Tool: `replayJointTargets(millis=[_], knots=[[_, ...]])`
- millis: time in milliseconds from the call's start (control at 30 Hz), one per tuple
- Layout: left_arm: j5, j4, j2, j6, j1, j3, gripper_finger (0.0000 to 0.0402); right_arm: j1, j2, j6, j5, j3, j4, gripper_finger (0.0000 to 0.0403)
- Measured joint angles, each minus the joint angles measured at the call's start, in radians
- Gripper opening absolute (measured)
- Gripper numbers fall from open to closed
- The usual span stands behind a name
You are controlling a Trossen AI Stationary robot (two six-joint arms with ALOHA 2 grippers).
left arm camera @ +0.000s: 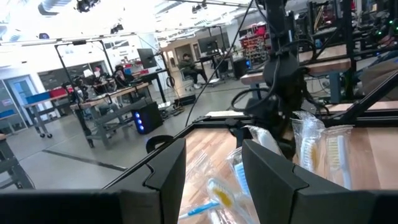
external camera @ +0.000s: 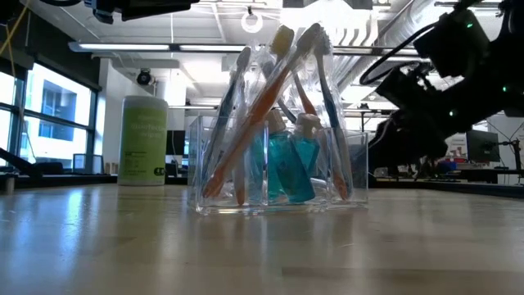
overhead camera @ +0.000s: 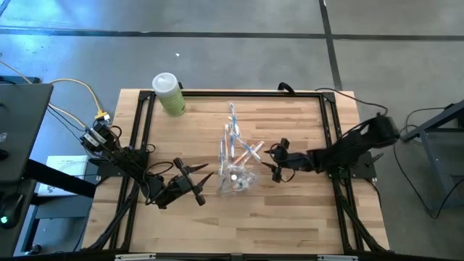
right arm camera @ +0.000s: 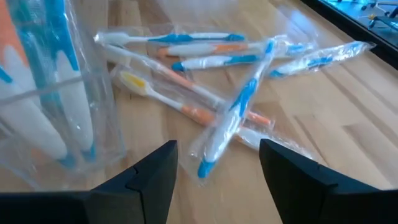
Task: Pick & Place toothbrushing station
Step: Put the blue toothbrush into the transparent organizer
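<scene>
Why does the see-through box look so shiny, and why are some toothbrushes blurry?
In the low view, bright ceiling lights and windows behind shine through the clear holder, so its walls glint, and the near tabletop is out of focus. In the right wrist view, the wrapped toothbrushes look soft and their wrappers catch glare; the holder's near wall is smeary.

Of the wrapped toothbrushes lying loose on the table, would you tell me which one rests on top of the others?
The blue-and-white wrapped toothbrush: it lies crosswise over the orange-handled ones, reaching toward the right end effector.
</scene>
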Motion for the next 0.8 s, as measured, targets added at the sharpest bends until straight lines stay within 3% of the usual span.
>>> replayJointTargets(millis=[233, 533, 800], knots=[[0.000, -0.002, 0.000, 0.000, 0.000, 0.000, 0.0152, -0.036, 0.155, -0.004, -0.016, 0.016, 0.142, 0.0220], [-0.001, -0.003, 0.000, 0.000, 0.000, 0.000, 0.0152, -0.066, 0.294, -0.045, -0.075, 0.113, 0.146, 0.0215], [-0.007, -0.055, 0.000, -0.023, 0.000, 0.000, 0.0152, -0.063, 0.271, -0.041, -0.029, 0.115, 0.105, 0.0142]])
